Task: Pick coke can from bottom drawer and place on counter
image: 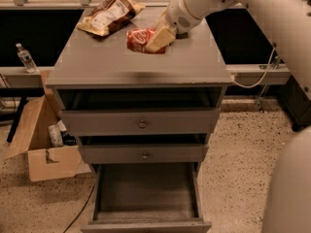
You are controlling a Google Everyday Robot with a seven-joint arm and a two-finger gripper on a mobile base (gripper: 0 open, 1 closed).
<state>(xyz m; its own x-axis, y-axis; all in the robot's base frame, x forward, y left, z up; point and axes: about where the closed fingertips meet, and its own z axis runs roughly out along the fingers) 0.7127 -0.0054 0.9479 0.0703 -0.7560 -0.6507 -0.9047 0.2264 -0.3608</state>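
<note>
The coke can [138, 39], red with white lettering, lies on its side held in my gripper [154, 41] over the middle back of the grey counter [112, 67]. The gripper's pale fingers [163, 35] are shut on the can's right part. Whether the can touches the counter surface I cannot tell. The white arm reaches in from the upper right. The bottom drawer [146, 217] stands pulled open below, and its grey inside shows nothing in it. The apple and the bowl seen before are hidden behind the arm.
A brown snack bag [108, 14] lies at the counter's back left. The two upper drawers with brass knobs [142, 124] are nearly shut. An open cardboard box [43, 144] sits on the floor at left, and a water bottle [25, 57] stands on a ledge.
</note>
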